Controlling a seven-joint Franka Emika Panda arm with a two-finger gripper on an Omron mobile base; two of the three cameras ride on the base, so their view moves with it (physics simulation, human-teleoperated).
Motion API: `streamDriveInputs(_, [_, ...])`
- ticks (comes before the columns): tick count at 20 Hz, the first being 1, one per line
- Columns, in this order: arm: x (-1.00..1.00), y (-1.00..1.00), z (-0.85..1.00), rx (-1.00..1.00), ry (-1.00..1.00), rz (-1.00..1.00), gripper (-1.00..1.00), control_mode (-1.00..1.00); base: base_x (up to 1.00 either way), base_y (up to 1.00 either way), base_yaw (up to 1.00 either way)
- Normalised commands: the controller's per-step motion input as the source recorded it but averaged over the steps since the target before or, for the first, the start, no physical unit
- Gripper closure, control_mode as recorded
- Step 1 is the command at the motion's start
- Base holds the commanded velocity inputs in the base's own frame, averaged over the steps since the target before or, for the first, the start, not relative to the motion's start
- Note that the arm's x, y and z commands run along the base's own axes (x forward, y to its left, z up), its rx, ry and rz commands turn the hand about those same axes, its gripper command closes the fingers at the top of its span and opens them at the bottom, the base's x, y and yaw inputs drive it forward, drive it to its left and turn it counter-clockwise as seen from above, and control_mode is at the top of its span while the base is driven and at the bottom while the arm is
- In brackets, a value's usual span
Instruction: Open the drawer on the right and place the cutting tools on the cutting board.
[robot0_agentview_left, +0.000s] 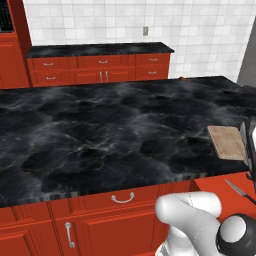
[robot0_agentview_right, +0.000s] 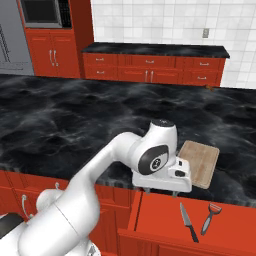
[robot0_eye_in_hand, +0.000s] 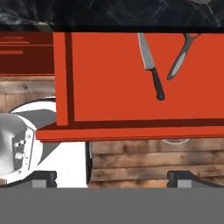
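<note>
open claw hangs over the pulled-out drawer (knife lies ahead, untouched).

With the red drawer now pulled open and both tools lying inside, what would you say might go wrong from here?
1. The slim silver-bladed knife with black handle lies flat on the floor of the glossy red drawer; open fingers may slide over it instead of gripping it.
2. The grey-handled peeler lies close beside it and could get nudged or caught.
3. The open gripper hangs off to one side of both tools, beside the light-tan wooden cutting board, so its descent needs re-aiming.
</note>
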Motion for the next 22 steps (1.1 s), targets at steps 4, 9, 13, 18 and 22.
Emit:
streamDriveInputs(4, [0.05,-0.35,-0.42,0.00,0.01,0.07,-1.00,-1.00,0.00,0.00,0.00])
streamDriveInputs(9, [0.05,-0.20,-0.52,0.00,0.01,0.00,-1.00,-1.00,0.00,0.00,0.00])
streamDriveInputs(13, [0.16,-0.18,-0.49,0.00,0.04,0.00,-1.00,-1.00,0.00,0.00,0.00])
streamDriveInputs(18, [0.14,-0.12,-0.42,0.00,0.03,0.00,-1.00,-1.00,0.00,0.00,0.00])
streamDriveInputs(22, [0.17,-0.16,-0.44,0.00,0.02,0.00,-1.00,-1.00,0.00,0.00,0.00])
